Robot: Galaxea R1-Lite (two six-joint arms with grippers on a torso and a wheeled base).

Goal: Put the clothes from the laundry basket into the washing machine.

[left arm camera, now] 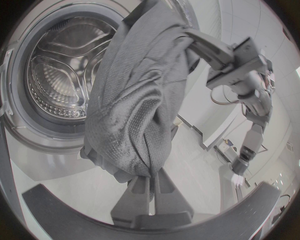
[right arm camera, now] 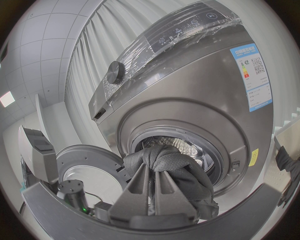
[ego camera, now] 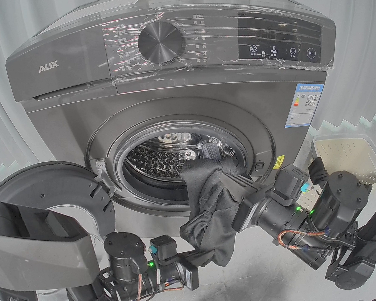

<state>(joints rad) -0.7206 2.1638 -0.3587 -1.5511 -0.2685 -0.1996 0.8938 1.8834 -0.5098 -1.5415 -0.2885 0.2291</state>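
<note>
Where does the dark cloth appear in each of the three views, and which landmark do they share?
Head view: the dark cloth hangs in the middle, across the lower right rim of the round opening.
Left wrist view: in the middle, pinched by the left hand, beside the opening.
Right wrist view: bunched in the right hand, before the opening.
Shared landmark: the washing machine's round opening.

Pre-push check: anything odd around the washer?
Only the wrinkled clear film over the control panel, likely leftover packaging. The left gripper and right gripper hold the dark garment at the drum mouth; nothing spilled.
</note>
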